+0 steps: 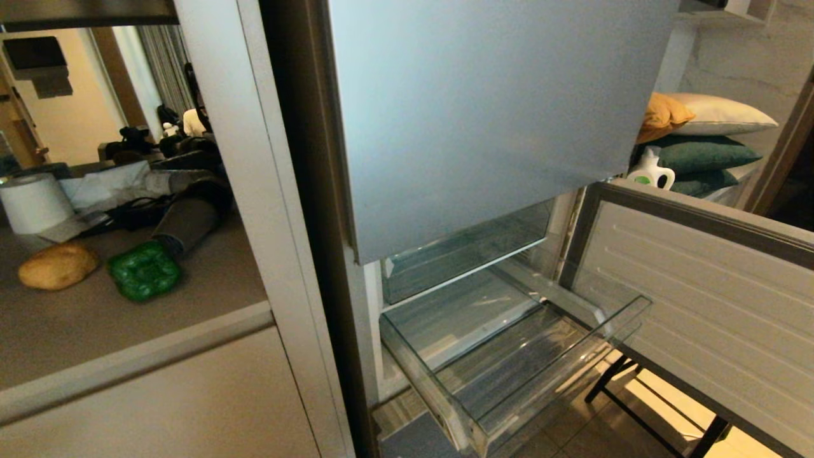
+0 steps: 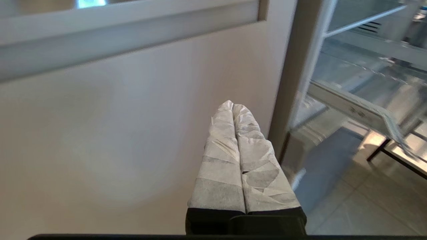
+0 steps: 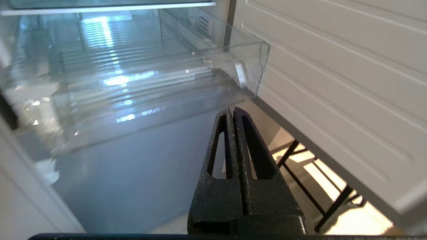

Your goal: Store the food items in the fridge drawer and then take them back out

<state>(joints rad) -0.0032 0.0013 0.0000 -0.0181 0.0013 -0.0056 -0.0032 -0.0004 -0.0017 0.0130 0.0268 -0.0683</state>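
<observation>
Potato point(image 1: 58, 265) and green bell pepper point(image 1: 144, 271) side by side on the grey counter point(image 1: 127, 318) at left, just apart, outside the fridge. Fridge drawer point(image 1: 509, 356) pulled out below the tall upper door point(image 1: 483, 114), transparent, ribbed floor bare. Lower door panel point(image 1: 699, 305) swung open at right. Left gripper point(image 2: 233, 106), cloth-wrapped fingers pressed together, holding nothing, facing the beige cabinet front point(image 2: 116, 133). Right gripper point(image 3: 232, 111), black fingers closed tight and empty, just below the drawer's front edge. Paper roll point(image 1: 33, 202) further back on the counter; pillows point(image 1: 706, 137) and white bottle point(image 1: 650, 170) beyond the fridge.
</observation>
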